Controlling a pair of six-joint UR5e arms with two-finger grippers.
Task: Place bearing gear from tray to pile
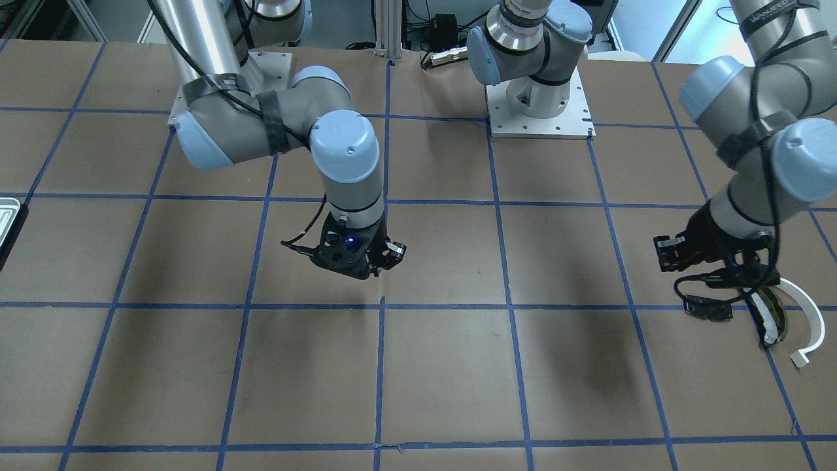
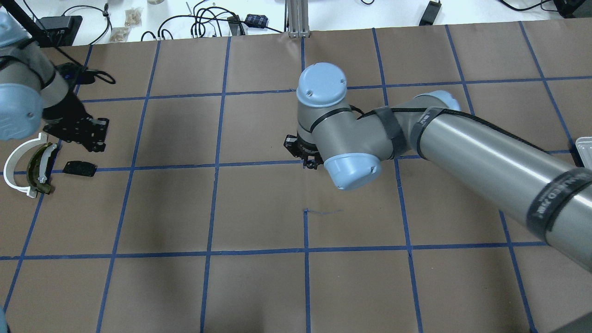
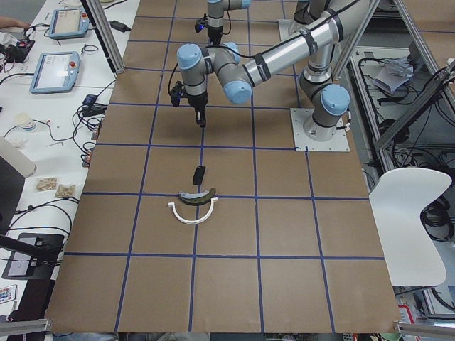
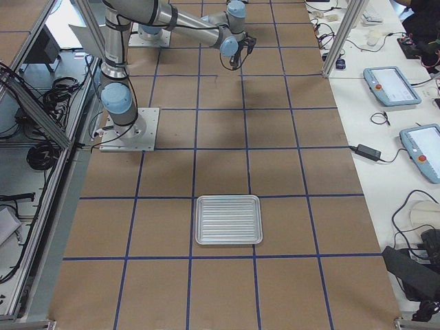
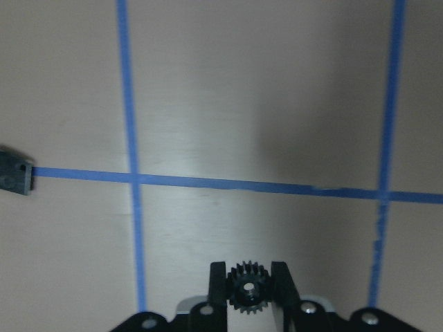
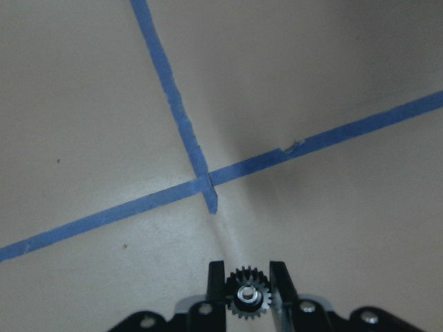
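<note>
My left gripper (image 5: 248,272) is shut on a small black toothed bearing gear (image 5: 248,290). In the overhead view it (image 2: 90,134) hovers just beyond the pile: a black oblong plate (image 2: 79,168), a dark olive curved strip (image 2: 39,169) and a white half-ring arc (image 2: 14,169). My right gripper (image 6: 248,277) is shut on a second bearing gear (image 6: 248,296) and hangs above a tape crossing at mid-table (image 2: 309,161). The silvery ribbed tray (image 4: 228,220) lies at the robot's far right, with no parts showing in it.
The brown table carries a blue tape grid. A black part (image 5: 14,176) shows at the left edge of the left wrist view. The tray's edge (image 2: 585,150) shows at the overhead view's right border. Cables and devices lie beyond the table's far edge.
</note>
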